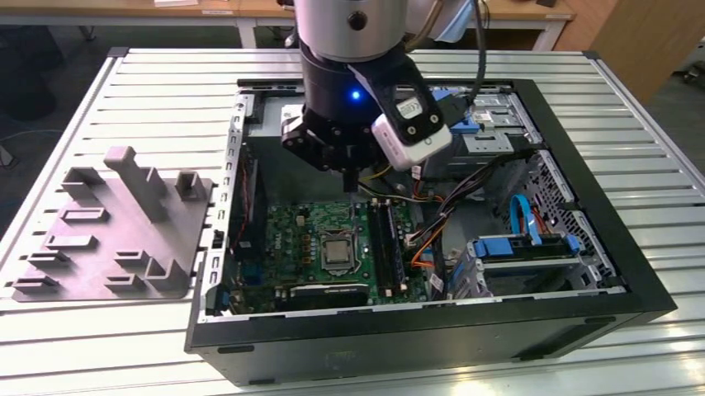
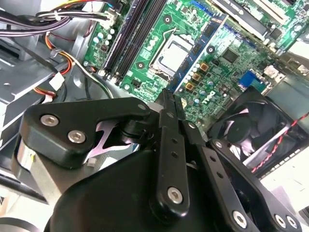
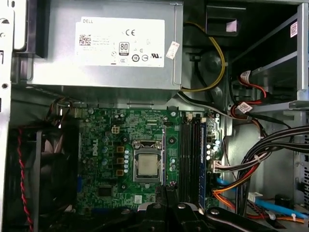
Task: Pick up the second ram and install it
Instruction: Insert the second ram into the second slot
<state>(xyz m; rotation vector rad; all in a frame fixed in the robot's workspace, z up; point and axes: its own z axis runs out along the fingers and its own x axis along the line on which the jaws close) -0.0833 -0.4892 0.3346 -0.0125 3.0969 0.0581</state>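
Gripper [image 1: 352, 186] hovers above the motherboard [image 3: 104, 145], fingertips pinched together, a RAM stick held between them. Good seating likely demands squaring along the black slots [image 3: 186, 154] and pressing evenly.

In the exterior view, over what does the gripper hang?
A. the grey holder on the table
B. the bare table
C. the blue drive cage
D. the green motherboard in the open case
D: the gripper hangs over the green motherboard inside the open case, apart from the grey holder.
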